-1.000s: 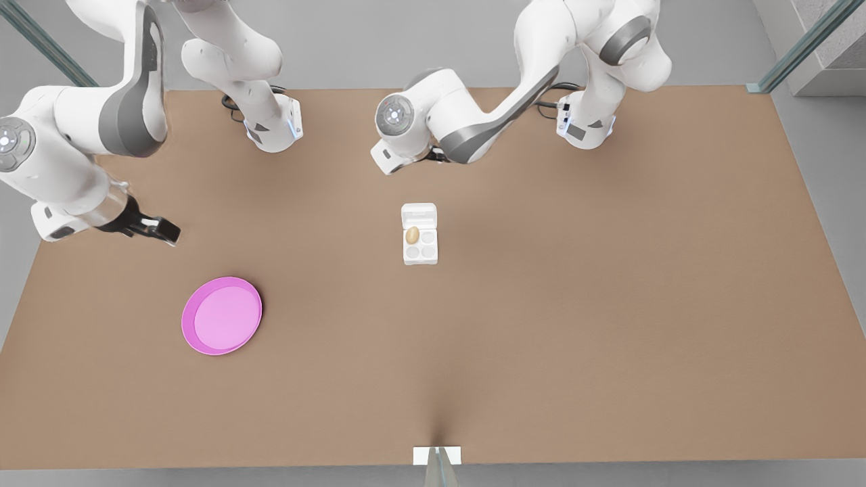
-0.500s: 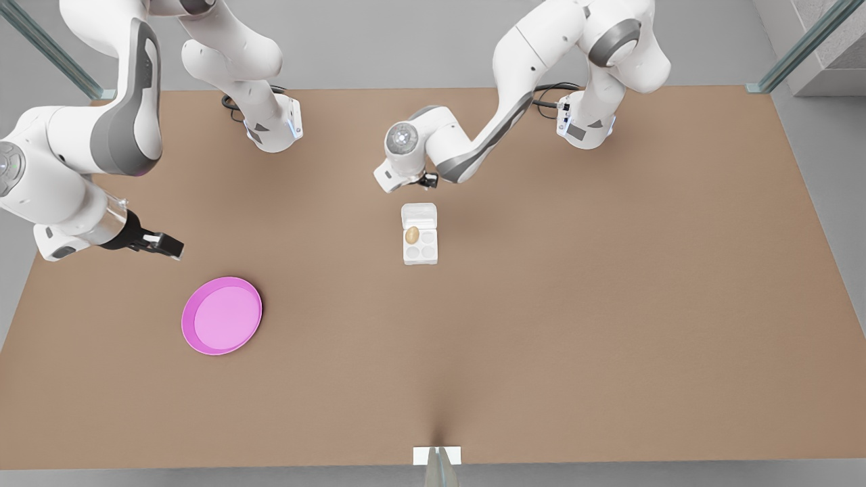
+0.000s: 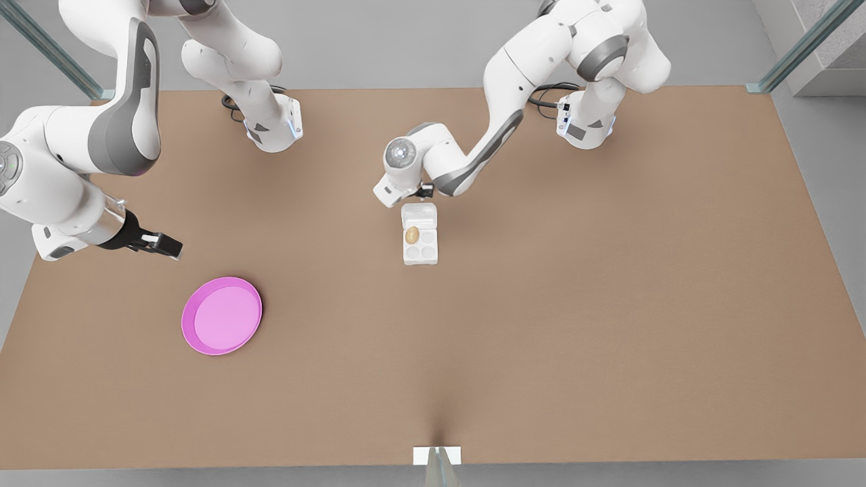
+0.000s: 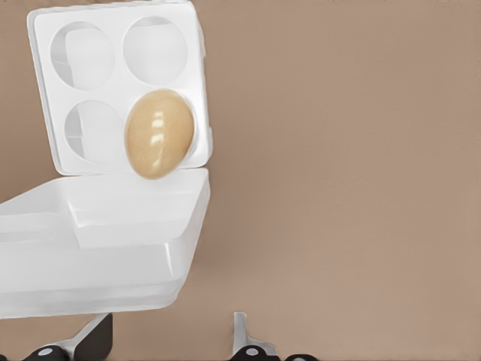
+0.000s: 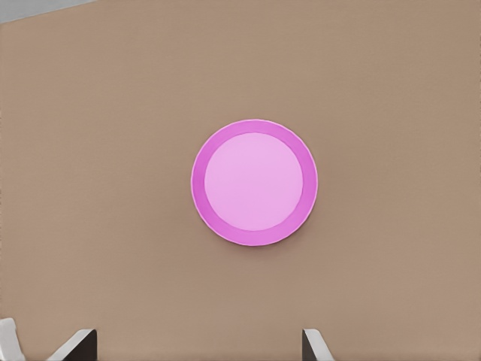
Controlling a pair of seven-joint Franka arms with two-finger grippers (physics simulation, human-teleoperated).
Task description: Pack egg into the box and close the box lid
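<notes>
The box [image 3: 419, 245] sits near the middle of the brown desk [image 3: 609, 304], with the box lid [image 3: 419, 214] open and hinged on the far side, toward the arm bases. The egg [image 3: 412, 235] rests in the cup nearest the lid on the front view's left; the other three cups hold nothing.

The left gripper [image 3: 425, 193] hangs just beyond the far edge of the box lid, close to it; contact cannot be confirmed. In the left wrist view, the two fingertips [image 4: 94, 336] stand well apart, and the box lid [image 4: 105, 241] lies directly ahead of them, overlapping one fingertip, with the egg [image 4: 159, 134] and the box [image 4: 120, 83] farther on. The fingers hold nothing.

The right gripper [image 3: 159, 245] hovers over the desk at the front view's left, well apart from the box. The pink plate [image 3: 221, 315] lies near it, toward the camera side. In the right wrist view, the fingertips [image 5: 79, 344] are spread wide and hold nothing, and the pink plate [image 5: 254, 183] lies ahead of them on the desk.
</notes>
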